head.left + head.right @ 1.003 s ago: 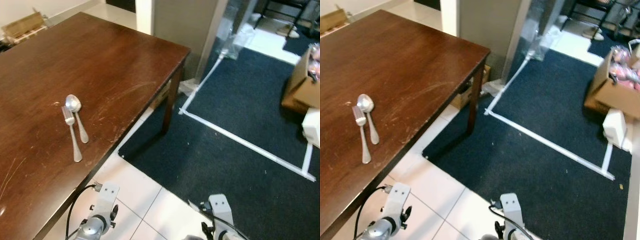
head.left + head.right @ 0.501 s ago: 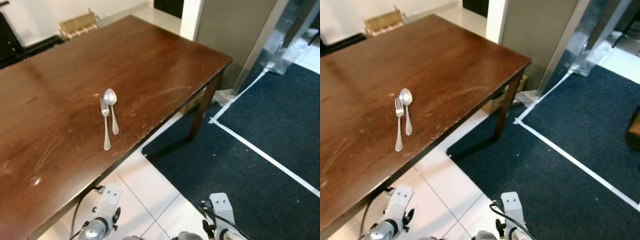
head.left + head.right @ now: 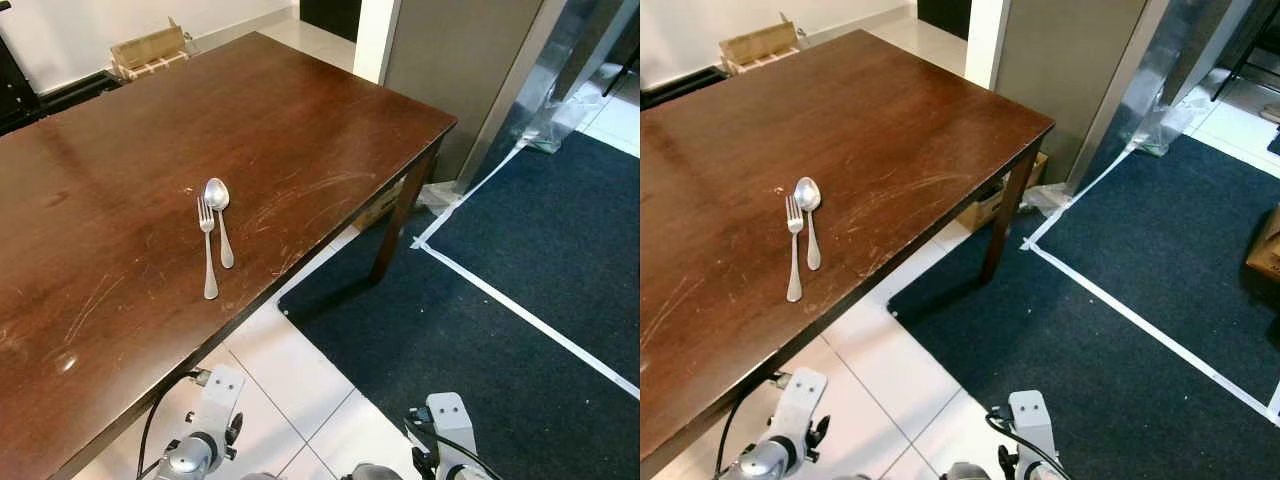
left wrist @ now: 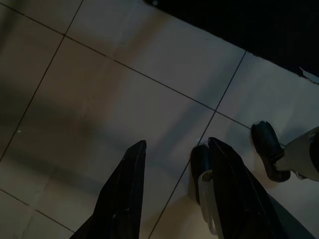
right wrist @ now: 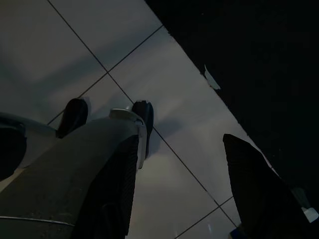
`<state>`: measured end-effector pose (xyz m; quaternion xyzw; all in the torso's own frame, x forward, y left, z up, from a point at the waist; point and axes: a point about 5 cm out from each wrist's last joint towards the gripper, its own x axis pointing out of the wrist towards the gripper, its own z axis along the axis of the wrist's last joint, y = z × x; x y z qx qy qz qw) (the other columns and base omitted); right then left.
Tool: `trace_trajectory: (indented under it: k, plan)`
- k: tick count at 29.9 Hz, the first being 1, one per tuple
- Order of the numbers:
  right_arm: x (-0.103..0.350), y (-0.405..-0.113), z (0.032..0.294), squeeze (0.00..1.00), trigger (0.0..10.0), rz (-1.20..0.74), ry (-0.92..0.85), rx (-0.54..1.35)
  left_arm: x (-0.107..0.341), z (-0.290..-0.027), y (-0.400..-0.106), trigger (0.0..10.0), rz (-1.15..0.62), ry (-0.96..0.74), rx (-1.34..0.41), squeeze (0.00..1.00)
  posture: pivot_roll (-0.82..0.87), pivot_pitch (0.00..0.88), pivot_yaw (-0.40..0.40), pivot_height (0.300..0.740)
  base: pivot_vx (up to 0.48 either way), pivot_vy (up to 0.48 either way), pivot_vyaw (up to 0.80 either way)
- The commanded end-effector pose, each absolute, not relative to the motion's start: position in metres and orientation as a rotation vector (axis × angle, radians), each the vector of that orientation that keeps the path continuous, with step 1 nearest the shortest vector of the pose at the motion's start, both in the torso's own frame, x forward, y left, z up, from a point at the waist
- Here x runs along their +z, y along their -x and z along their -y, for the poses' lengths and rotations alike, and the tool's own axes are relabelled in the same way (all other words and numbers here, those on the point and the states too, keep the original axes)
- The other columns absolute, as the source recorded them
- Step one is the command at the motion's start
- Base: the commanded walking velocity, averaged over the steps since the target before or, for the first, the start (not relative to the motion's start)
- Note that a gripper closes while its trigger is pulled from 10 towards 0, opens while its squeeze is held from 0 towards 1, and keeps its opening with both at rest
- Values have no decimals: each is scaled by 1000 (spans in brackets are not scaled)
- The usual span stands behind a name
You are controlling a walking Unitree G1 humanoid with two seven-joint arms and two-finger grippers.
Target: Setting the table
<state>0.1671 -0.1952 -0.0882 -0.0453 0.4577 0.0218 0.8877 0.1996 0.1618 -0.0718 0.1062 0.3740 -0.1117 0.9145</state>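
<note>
Dark wood table [image 3: 120, 150], fork [image 3: 208, 247] & spoon [image 3: 219, 218] lying side by side near its front edge, spoon just right of fork, navy carpet [image 3: 520, 300] w/ white tape line right of table, left gripper [image 4: 174, 154] & right gripper [image 5: 182, 164] hanging idle over floor tiles below table edge, fingers spread, holding nothing

Room w/ dark brown wooden desk [image 3: 120, 150], top scratched, glossy. Floor: pale tiles [image 3: 290, 370] beside dark blue carpet [image 3: 520, 230] marked w/ white tape lines [image 3: 520, 305]. Grey pillar [image 3: 455, 50] behind desk corner; white wall [image 3: 70, 25], wooden crate [image 3: 148, 48] at its base.
</note>
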Motion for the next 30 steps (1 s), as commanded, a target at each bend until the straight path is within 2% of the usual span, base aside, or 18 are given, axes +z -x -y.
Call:
trace_trajectory:
  k: [1, 21, 25, 30]
  plan:
    - [-89, -165, 194, 0, 10000, -963, 91, 42, -74, -161, -197, 10000, -786, -210, -232, 0, 12, 43, 14, 740, 0, -382, 0]
    - [-90, -166, 188, 0, 10000, -958, 82, 45, -73, -164, -197, 10000, -781, -180, -202, 0, 15, 51, 12, 740, 0, -377, 0]
    - [-89, -167, 189, 0, 10000, -954, 83, 44, -73, -164, -197, 10000, -789, -123, -175, 0, 15, 51, 10, 740, 0, 163, 0]
    - [-87, -170, 194, 0, 10000, -944, 85, 43, -73, -165, -198, 10000, -785, -107, -168, 0, 16, 53, 7, 740, 0, 480, 0]
